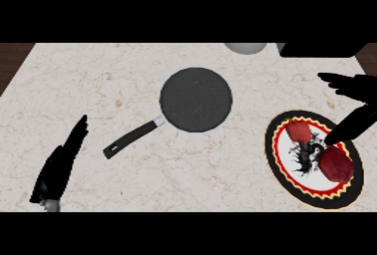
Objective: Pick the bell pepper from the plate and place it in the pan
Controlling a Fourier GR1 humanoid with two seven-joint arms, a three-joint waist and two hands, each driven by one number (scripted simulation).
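Right hand [355, 123], fingers spread and empty, hangs over the plate's [273, 149] far rim, the red bell pepper [336, 163] just robot-side of it.

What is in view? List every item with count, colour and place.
counter: one, beige marble, fills the view
pan: one, black, centre, handle pointing lower left
plate: one, black rim, red-yellow border, white middle, right
red items: two on the plate, brighter one upper left, darker one lower right; which is the bell pepper, cannot tell
round object: one, grey, top edge
dark object: one, black, top right
left robot hand: black, open, resting lower left
right robot hand: black, open, over the plate
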